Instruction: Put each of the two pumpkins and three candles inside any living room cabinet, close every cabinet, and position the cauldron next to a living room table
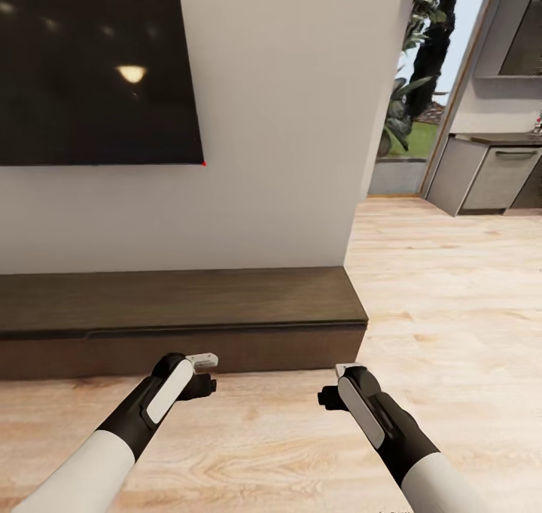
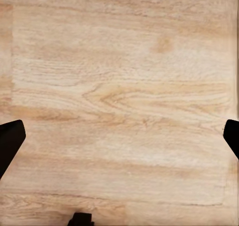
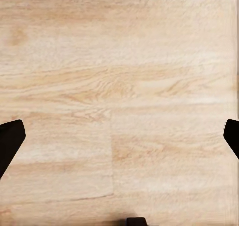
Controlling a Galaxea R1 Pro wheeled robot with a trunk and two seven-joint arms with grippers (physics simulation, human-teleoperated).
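Cabinet (image 1: 181, 313) sits low against the wall under the TV (image 1: 98, 76), drawers closed. Judged stiff and heavy-fronted; grip along the top seam of a drawer front. Left gripper (image 2: 119, 136) and right gripper (image 3: 119, 136) splayed wide, empty, over plank floor (image 3: 119, 61). Wrist views add floor grain.

The pale wood floor (image 1: 421, 287) carries the long dark cabinet (image 1: 181, 321), set against the wall.
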